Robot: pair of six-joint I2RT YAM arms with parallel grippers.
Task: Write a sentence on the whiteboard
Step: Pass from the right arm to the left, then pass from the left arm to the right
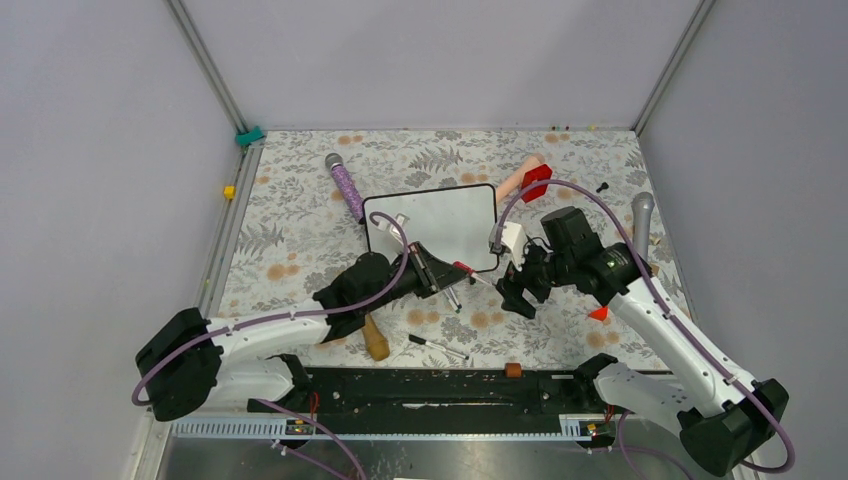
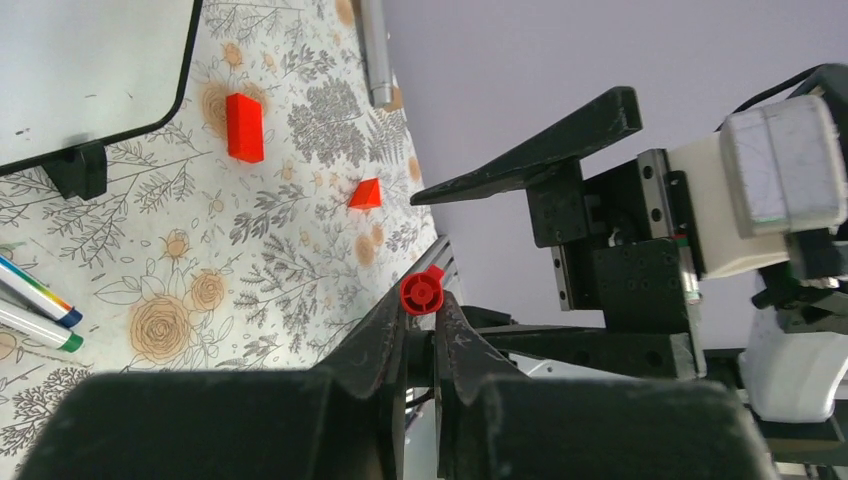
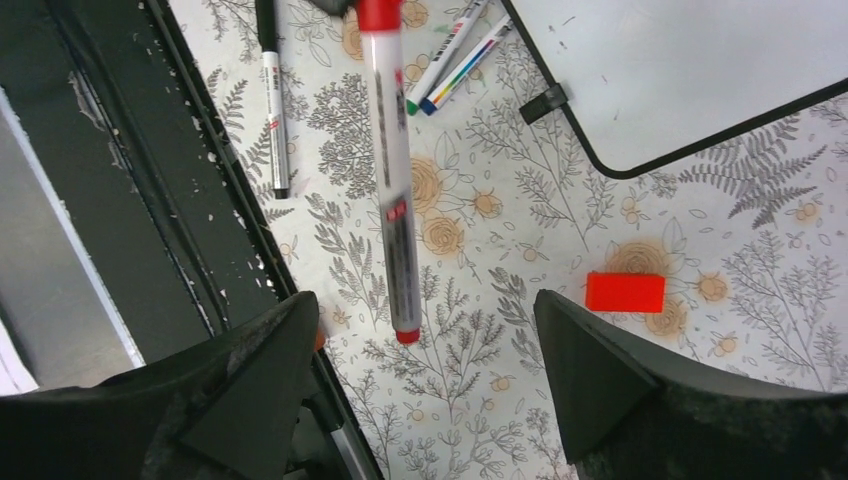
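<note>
The whiteboard (image 1: 450, 215) lies flat at the middle of the tabletop (image 1: 290, 215), turned a little, with its near edge facing the arms. The left strip of the tabletop and the far edge behind the board are the roomiest parts. Along the near edge runs a black rail (image 3: 150, 200), with a black marker (image 3: 272, 100) lying just beside it.

The left gripper (image 2: 422, 310) sits over the board's near edge, clamped on the red end of a red marker (image 3: 388, 170). The marker points out toward the right arm, above the cloth. The right gripper (image 3: 422, 300) has its jaws spread wide, one on each side of the marker's other end, and touches nothing. A grey rod (image 1: 641, 212) lies near the right edge, beside the right arm.

The red marker's barrel carries print, and so does the black one, but both are too blurred or small to read.

The wrist views show a red block (image 3: 625, 292) on the cloth just off the board's near right corner, beside one black foot (image 3: 545, 100). The right arm covers that spot from above. They also show a green-capped marker (image 3: 440, 60) and a blue-capped marker (image 3: 470, 60) side by side. Only the top view shows a purple-handled wand (image 1: 346, 187) touching the board's far left corner and a wooden block (image 1: 375, 340) by the left arm.
</note>
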